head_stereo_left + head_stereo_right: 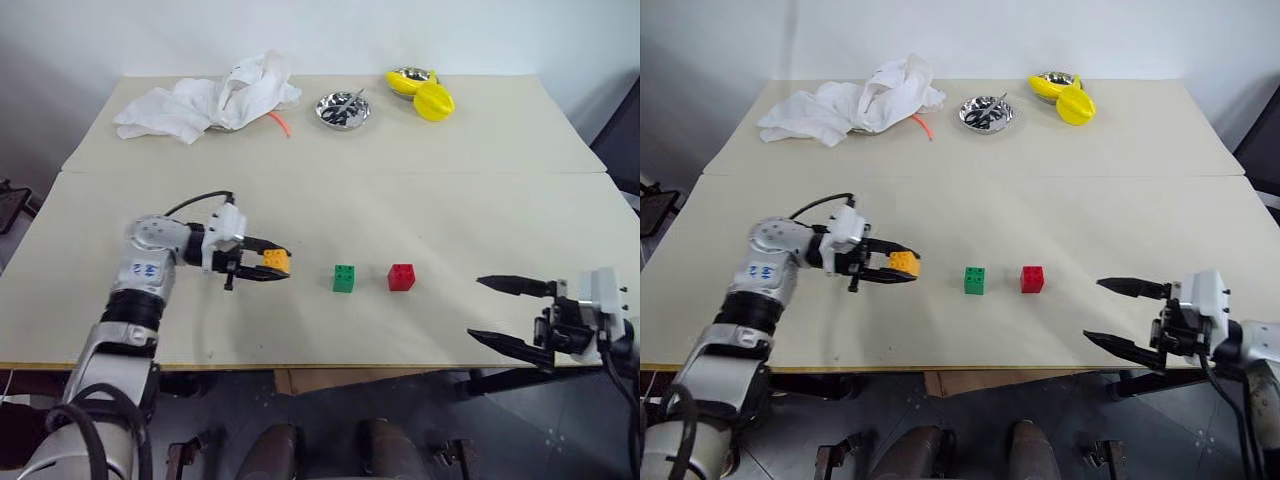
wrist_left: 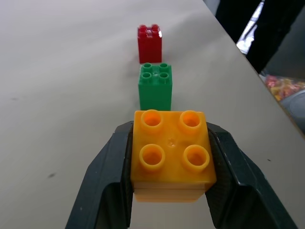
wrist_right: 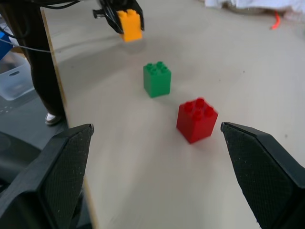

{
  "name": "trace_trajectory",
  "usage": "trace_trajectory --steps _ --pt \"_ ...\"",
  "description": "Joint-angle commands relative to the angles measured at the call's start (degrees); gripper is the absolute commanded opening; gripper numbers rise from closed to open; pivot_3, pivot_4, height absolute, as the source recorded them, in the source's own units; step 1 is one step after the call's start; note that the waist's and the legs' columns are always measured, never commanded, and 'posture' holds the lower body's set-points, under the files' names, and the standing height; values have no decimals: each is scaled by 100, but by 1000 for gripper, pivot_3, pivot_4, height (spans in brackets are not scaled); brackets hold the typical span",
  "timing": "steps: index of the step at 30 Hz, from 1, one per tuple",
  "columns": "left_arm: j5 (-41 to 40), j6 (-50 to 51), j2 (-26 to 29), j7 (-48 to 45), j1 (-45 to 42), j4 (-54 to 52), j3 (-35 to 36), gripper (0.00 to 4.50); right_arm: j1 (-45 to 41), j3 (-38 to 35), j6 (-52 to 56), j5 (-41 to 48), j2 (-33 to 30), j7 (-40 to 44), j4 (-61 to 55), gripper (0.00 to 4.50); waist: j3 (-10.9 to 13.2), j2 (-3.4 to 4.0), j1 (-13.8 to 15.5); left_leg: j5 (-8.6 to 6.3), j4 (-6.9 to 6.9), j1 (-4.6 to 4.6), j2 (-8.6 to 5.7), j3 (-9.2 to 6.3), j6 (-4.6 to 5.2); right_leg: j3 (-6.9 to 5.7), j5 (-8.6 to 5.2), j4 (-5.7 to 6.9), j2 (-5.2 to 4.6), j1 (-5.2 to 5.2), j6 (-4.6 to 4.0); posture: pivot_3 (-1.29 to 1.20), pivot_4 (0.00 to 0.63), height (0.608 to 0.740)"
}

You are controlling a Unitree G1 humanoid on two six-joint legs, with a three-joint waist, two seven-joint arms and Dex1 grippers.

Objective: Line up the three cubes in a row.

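We see the orange cube [image 1: 276, 261] clamped studs-up between the two black fingers of the left claw [image 1: 266, 262], near the worktop's [image 1: 400, 200] front left, just left of the green cube [image 1: 344, 278]; the red cube [image 1: 401, 276] stands just right of the green one, apart from it; in the left wrist view orange, green and red run in one straight line; the right claw [image 1: 505, 312] hangs at the worktop's front right edge, fingers spread wide and holding nothing, well apart from the red cube; at the far edge lie a white cloth [image 1: 210, 98], a small metal bowl [image 1: 343, 109] and a yellow round object [image 1: 433, 101].
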Motion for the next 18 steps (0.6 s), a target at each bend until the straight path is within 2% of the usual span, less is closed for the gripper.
trace_trajectory --steps 1,9,18 --pt "298 -438 -27 -491 -243 496 -170 1525 197 -349 126 226 -132 20 -339 4500 4 -6 -10 0 0 0 1 1 0 1 0 0 0 -1 0 0 150 740" --pt "613 -851 -117 -363 -421 1244 -251 1525 613 -585 301 352 -71 -122 -730 4500 5 -9 10 0 2 0 0 0 1 1 0 0 -1 -3 1 0 150 740" --pt "760 -1037 -255 -206 -728 1675 -211 1525 550 -450 333 340 -36 -214 -777 4500 5 -9 17 0 8 -1 -1 0 2 1 0 3 -1 -3 1 0 150 740"
